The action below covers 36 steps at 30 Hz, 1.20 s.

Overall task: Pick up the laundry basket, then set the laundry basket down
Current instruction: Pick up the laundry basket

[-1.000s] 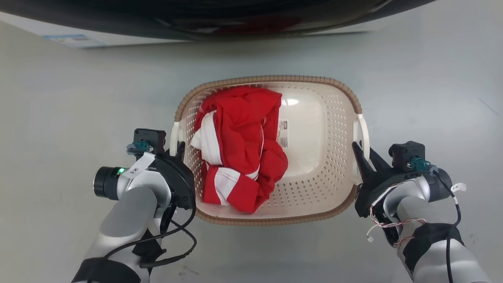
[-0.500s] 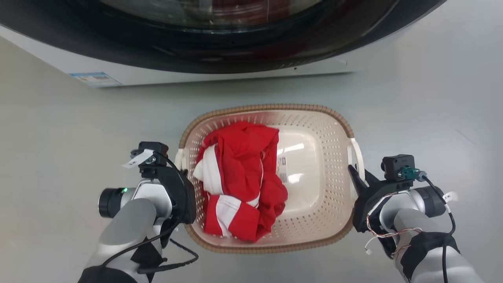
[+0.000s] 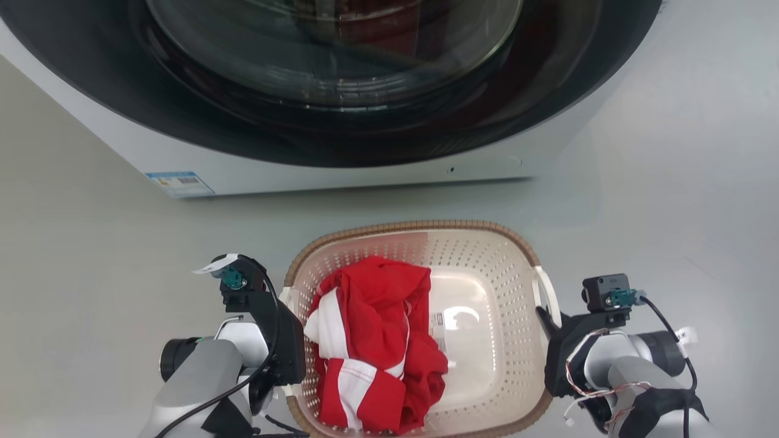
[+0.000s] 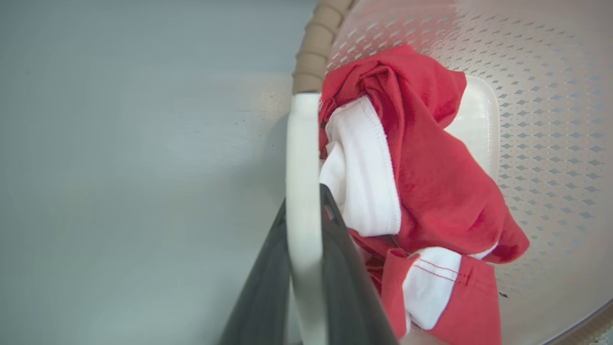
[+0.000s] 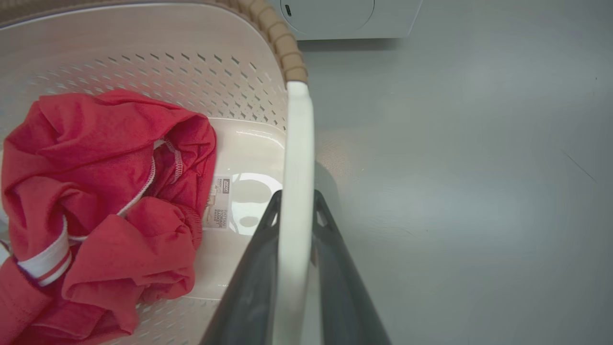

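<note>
From the head camera, the laundry basket [image 3: 414,226] sits low in the middle of the view, on or just above the grey floor [image 3: 91,274]; I cannot tell which. It is in front of a white washing machine [image 3: 365,176] with a dark round door. It is a cream-white plastic tub with rounded corners, rows of small holes through its walls, a smooth glossy bottom and a brown woven-look rim. A crumpled red and white garment [image 3: 377,328] fills its left half, and a small label [image 3: 437,325] lies on the bottom beside the cloth. The left gripper [image 3: 285,304] is at the left handle [image 3: 283,297] and the right gripper [image 3: 543,316] at the right handle [image 3: 546,291], with the basket between them. In the left wrist view, the left gripper [image 4: 304,206] has its jaws clamped on the white bar of the handle [image 4: 302,143], one dark finger on each side, with the garment [image 4: 421,163] just inside the rim. In the right wrist view, the right gripper [image 5: 296,201] has its jaws closed the same way on the other handle [image 5: 298,143]. The garment [image 5: 96,158], the label [image 5: 218,203] and a corner of the washing machine [image 5: 345,19] show beyond it.
</note>
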Tool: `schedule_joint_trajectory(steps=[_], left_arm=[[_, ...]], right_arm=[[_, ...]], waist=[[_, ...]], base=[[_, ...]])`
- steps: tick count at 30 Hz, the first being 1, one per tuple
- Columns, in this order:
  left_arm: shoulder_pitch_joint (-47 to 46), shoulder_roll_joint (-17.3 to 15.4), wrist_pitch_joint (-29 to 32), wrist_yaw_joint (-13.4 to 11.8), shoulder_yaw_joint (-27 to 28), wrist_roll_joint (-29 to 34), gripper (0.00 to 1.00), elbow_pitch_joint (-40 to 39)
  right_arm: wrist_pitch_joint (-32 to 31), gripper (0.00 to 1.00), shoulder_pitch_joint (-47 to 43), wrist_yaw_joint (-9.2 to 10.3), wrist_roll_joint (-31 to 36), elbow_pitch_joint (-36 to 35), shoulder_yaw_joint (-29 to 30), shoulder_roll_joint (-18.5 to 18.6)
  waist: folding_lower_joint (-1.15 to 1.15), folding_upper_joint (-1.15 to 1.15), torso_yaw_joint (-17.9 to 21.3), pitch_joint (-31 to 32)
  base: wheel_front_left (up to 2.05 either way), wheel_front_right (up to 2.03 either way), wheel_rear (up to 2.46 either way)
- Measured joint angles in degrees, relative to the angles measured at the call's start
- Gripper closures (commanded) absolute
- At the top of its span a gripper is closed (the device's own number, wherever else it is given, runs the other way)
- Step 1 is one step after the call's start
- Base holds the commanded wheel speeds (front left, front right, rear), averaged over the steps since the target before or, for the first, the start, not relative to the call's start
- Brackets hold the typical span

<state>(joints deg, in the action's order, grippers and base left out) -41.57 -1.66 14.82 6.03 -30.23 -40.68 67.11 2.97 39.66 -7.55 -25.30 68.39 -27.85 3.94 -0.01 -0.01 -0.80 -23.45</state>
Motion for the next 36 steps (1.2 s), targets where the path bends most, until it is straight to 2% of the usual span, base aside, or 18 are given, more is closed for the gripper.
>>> schedule_joint_trajectory(steps=[18, 36], left_arm=[[4.8, -0.1, 7.0, 0.0, -2.5, -5.7, 1.0, 2.5], [8.1, -0.1, 10.3, 0.0, -3.3, -8.8, 1.0, 4.1]], right_arm=[[-8.3, 1.0, -6.3, 0.0, -7.1, 0.3, -3.8, -0.6], [-14.7, 1.0, -8.5, -0.01, -11.6, 0.8, -5.4, -0.9]], waist=[[0.0, 0.0, 0.0, 12.7], [0.01, 0.0, 0.8, 22.3]], base=[[0.0, 0.0, 0.0], [0.0, 0.0, 0.0]])
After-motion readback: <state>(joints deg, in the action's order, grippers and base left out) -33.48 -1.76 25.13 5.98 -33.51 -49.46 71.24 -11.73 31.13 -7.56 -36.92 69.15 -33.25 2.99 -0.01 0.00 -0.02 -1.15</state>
